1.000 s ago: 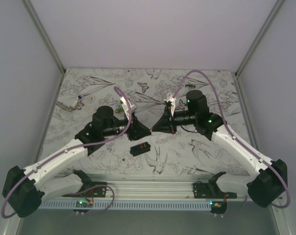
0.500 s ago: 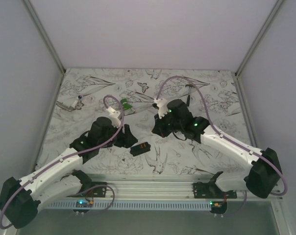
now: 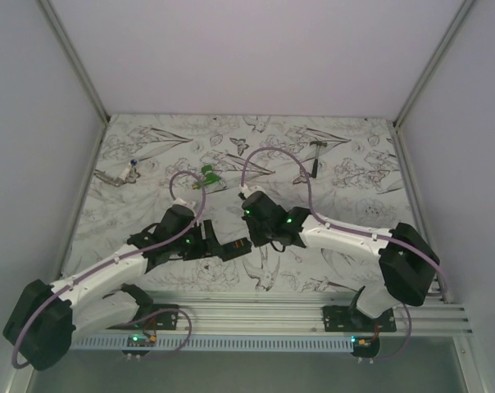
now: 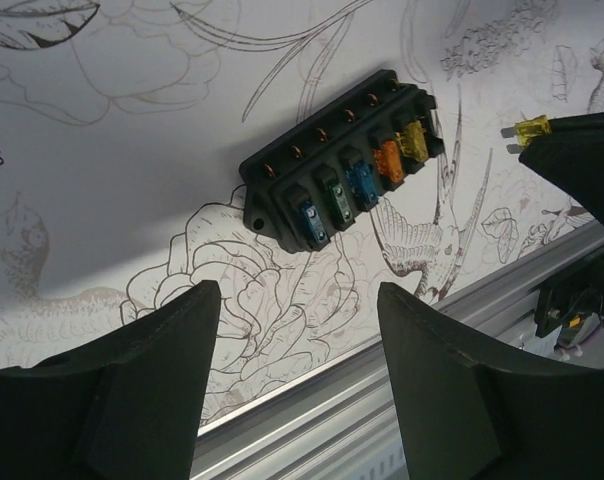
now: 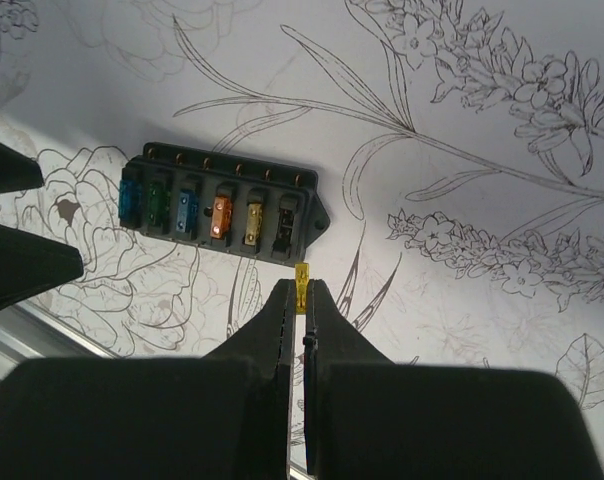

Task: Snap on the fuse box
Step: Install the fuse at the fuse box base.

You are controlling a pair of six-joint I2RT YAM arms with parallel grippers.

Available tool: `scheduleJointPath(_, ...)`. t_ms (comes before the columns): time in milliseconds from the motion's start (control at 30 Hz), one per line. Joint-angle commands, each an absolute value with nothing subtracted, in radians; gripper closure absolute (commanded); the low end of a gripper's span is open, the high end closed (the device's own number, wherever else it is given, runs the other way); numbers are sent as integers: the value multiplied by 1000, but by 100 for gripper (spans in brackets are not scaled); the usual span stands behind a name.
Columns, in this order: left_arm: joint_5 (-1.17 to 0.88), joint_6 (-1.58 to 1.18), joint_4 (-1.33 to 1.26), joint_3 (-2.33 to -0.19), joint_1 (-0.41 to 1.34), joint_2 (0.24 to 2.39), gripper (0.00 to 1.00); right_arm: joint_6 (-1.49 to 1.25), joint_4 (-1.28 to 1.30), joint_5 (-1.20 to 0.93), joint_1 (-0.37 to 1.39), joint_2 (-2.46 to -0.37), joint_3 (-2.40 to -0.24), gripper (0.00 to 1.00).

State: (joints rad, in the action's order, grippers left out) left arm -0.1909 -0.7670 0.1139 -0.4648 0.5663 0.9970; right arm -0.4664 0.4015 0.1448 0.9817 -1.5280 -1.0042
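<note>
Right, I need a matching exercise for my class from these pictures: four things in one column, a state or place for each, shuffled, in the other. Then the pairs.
1 left hand
2 right hand
3 fuse box
4 green piece

A flat on the table, between the hands
B shut on a yellow fuse
C open, empty
D alone, farther back on the table

Pairs: 1-C, 2-B, 3-A, 4-D

Fuse box (image 5: 227, 205) hemmed in, top view: left tool (image 4: 294, 305) at its 9 o'clock, jaws apart, gap facing box. Right tool (image 5: 300, 292) at 1 o'clock, yellow fuse (image 5: 302, 272) pinched just beside box. Rail (image 3: 297, 304) runs along 6. Tabletop (image 3: 149, 147) bare twd 12, up to green piece (image 3: 208, 173).
</note>
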Motion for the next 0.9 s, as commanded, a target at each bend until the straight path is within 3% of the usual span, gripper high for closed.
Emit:
scheduleJointPath(0, -204, -812, 133, -482, 558, 1059, 33, -551, 373, 228, 1006, -1558, -1027, 100)
scheduleJointPath(867, -269, -856, 44, -528, 558, 1210, 33, -589, 360, 317, 1072, -1677, -1092, 100)
